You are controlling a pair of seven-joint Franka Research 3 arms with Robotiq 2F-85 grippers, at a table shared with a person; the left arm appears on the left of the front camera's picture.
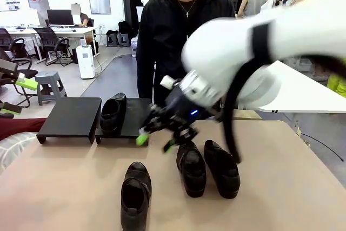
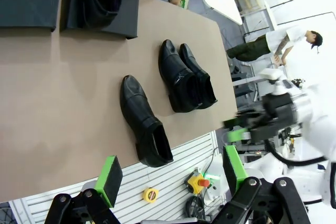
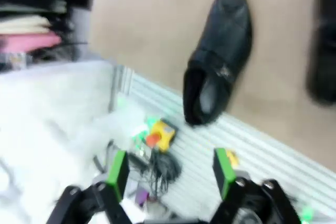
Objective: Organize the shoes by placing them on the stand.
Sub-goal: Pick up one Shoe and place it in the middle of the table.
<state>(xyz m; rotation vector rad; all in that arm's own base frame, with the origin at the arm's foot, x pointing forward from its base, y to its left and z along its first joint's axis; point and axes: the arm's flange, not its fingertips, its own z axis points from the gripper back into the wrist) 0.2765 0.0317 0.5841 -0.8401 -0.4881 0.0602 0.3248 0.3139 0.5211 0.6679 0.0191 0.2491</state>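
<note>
- Our left tool (image 2: 170,174) and right tool (image 1: 157,140) gape, empty.
- One glossy black shoe (image 1: 112,113) sits on the stand (image 1: 70,117), left of the right tool.
- Near it, a pair (image 1: 191,169) and a single shoe (image 1: 135,193) lie on the surface (image 1: 65,187).

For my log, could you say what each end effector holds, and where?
Nothing is held: left end effector and right end effector both stand open and empty.

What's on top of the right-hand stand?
One shoe, on the stand's left half. The right gripper, open, covers the stand's right end in the front view. The left wrist view shows bare top beside the shoe.
</note>
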